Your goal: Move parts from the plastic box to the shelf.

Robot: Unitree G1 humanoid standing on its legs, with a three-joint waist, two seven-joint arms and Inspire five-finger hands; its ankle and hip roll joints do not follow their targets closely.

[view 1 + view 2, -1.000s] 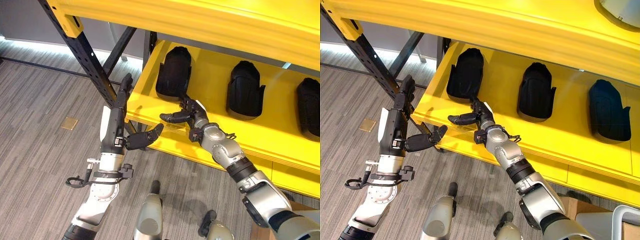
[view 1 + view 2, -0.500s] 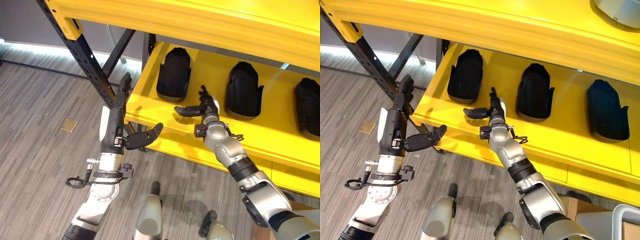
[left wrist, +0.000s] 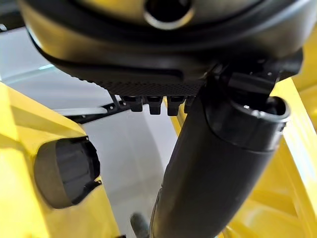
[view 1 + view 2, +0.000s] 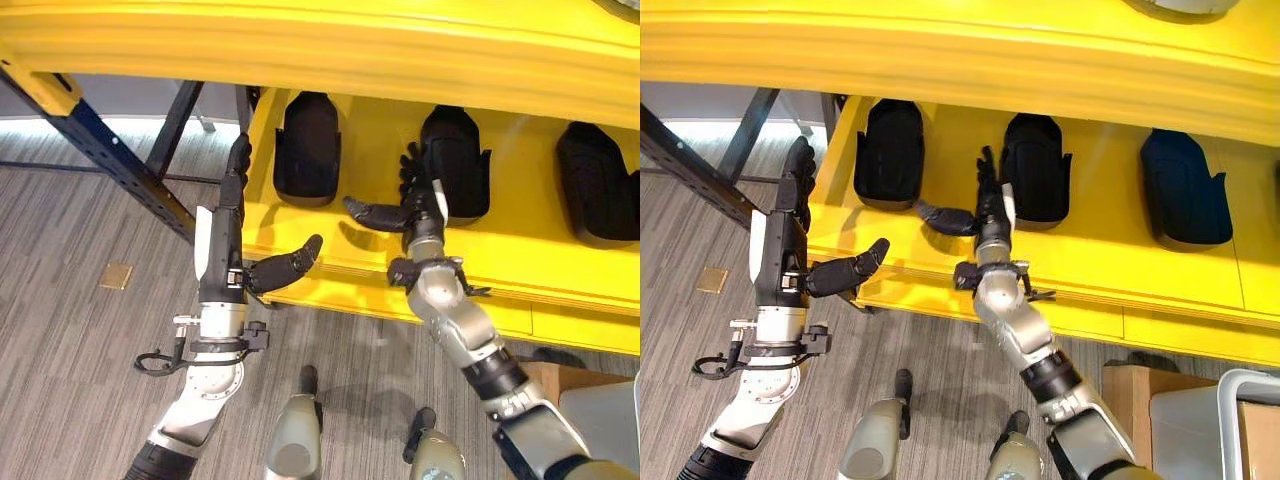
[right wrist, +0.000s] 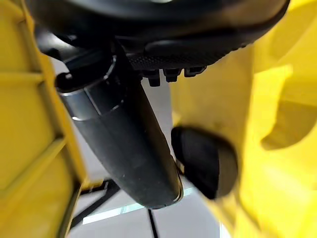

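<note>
Five black parts [image 4: 308, 150] on yellow shelf [image 4: 520, 255] — both hands empty

5 black parts [image 4: 308, 150] on yellow shelf [image 4: 520, 250].

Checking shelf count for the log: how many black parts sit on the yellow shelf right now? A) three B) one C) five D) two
C: five black parts lie side by side on the yellow shelf, and both the right hand and the left hand are open, holding nothing.
</note>
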